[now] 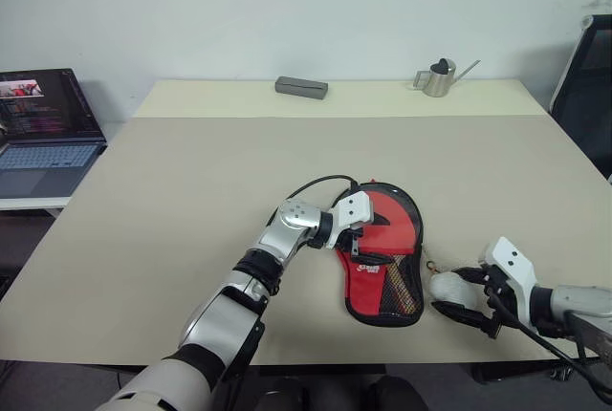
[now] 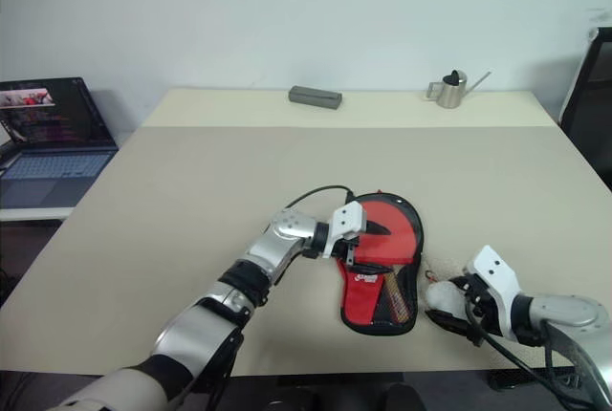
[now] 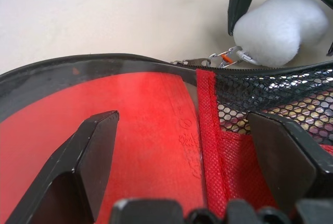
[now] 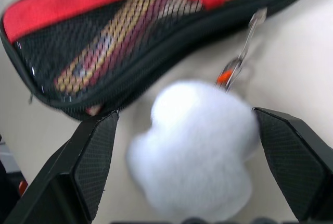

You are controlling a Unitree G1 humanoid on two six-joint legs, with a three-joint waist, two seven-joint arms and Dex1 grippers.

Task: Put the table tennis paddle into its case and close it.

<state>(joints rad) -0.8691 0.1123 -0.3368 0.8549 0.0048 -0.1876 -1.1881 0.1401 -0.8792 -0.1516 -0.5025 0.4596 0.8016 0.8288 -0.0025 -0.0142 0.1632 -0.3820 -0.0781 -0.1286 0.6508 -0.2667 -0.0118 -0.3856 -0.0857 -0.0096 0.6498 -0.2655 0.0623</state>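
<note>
Two grippers are seen at a beige table [image 1: 143, 239] on which the case [image 1: 397, 287] lies flat near the front edge. The case is shown with its red front up, black trim around it and a black mesh pocket [image 1: 402, 282] at the narrow end. The table tennis paddle [image 1: 394, 220] is lodged inside the case: its red face is exposed at the wide end, and its striped wooden handle [image 4: 104, 47] is made out through the mesh in the right wrist view, a detail hardly legible from the head views. The left gripper [image 1: 359, 239] is placed over the case, fingers apart; in the left wrist view one finger is seen above the red rubber and the other above the mesh, and whether either touches cannot be told. The right gripper [image 1: 469, 296] is held at the table's front right, just beside the case, fingers spread wide on either side of the white plush charm [image 1: 448, 287]. In the right wrist view the charm [image 4: 195, 146] is shown between the two fingers, with no grip visible. The metal zip pull with its orange link [image 3: 226, 57], joining charm to case edge, is resolved in the wrist views. At the far edge a grey rectangular box [image 1: 301, 87] and a small metal watering can [image 1: 440, 77] are recorded; an open laptop [image 1: 43, 134] stands on a side desk to the left
</note>
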